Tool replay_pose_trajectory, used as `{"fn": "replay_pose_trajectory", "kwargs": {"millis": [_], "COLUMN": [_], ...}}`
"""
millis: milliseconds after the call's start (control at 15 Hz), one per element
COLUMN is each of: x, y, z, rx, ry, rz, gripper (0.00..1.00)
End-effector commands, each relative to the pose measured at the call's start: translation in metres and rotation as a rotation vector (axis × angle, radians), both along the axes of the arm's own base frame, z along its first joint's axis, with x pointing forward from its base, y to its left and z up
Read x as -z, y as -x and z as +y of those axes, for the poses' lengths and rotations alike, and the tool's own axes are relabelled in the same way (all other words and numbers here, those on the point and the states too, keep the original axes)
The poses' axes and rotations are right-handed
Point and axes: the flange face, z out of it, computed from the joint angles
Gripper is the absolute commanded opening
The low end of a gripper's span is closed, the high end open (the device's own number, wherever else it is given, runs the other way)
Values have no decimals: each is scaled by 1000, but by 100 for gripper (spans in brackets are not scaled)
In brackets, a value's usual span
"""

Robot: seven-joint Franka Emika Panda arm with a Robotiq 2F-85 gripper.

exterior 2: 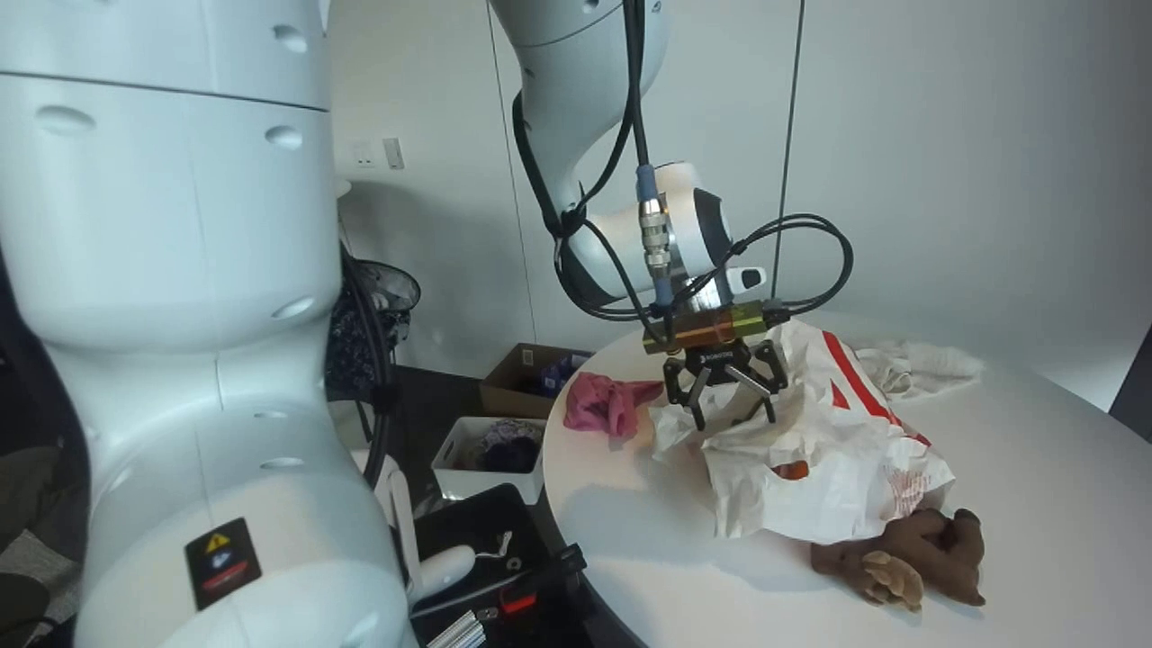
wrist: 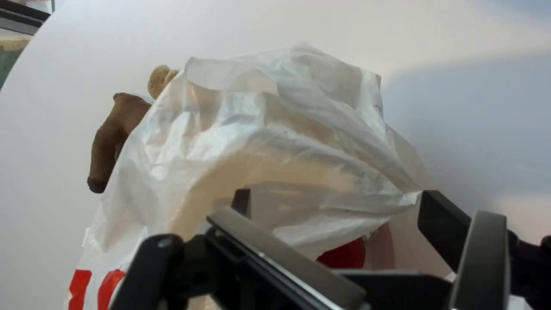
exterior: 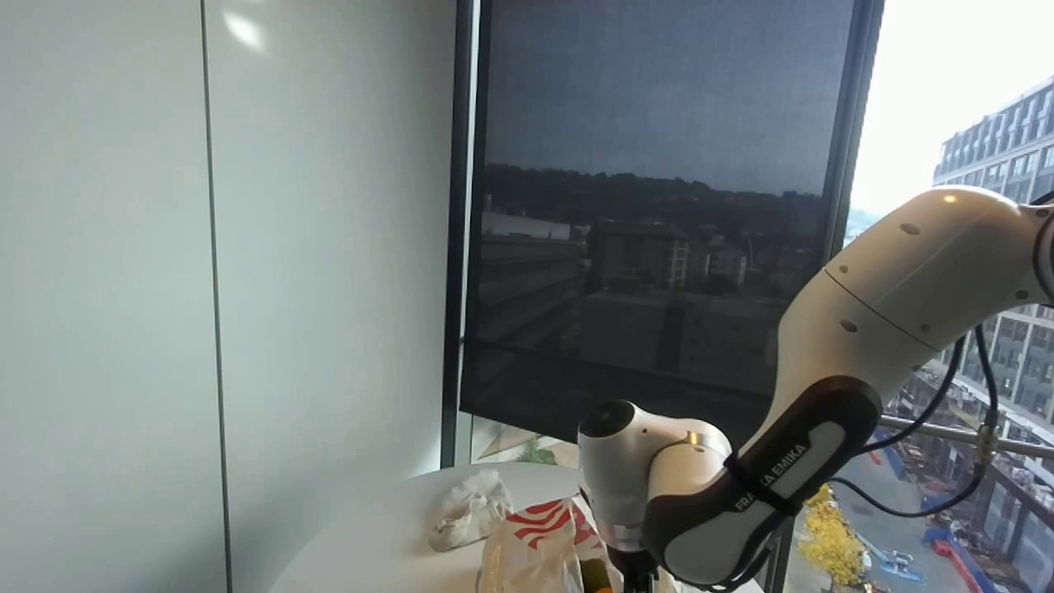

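Observation:
My gripper (exterior 2: 734, 420) is open, pointing down at the mouth of a crumpled white plastic bag (exterior 2: 846, 490) with red print. In the wrist view the fingers (wrist: 336, 198) are wide apart, with the bag (wrist: 258, 129) between and below them. A fold of the bag reaches the right fingertip; I cannot tell if it touches. The bag (exterior: 527, 556) also shows in an exterior view, where the gripper is mostly cut off. An orange thing (exterior 2: 792, 470) shows through a gap in the bag, and a green thing (exterior: 591, 572) shows inside it. A brown plush toy (exterior 2: 940, 553) lies against the bag.
The bag lies on a round white table (exterior 2: 648, 558). A pink cloth (exterior 2: 612, 405) lies near its edge, and a white cloth (exterior 2: 927, 367) lies behind the bag. A white bin (exterior 2: 468, 481) and a cardboard box (exterior 2: 508, 396) stand beyond the table. A window shade (exterior: 650, 206) hangs behind.

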Motion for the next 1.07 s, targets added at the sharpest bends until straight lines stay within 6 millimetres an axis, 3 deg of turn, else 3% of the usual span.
{"fn": "replay_pose_trajectory", "kwargs": {"millis": [0, 733, 1000], "x": [-13, 36, 65], "y": [10, 1, -9], "z": [24, 61, 56], "rx": [-62, -170, -183], "ry": [40, -130, -137], "rz": [-65, -59, -42], "gripper": [100, 100, 100]}}
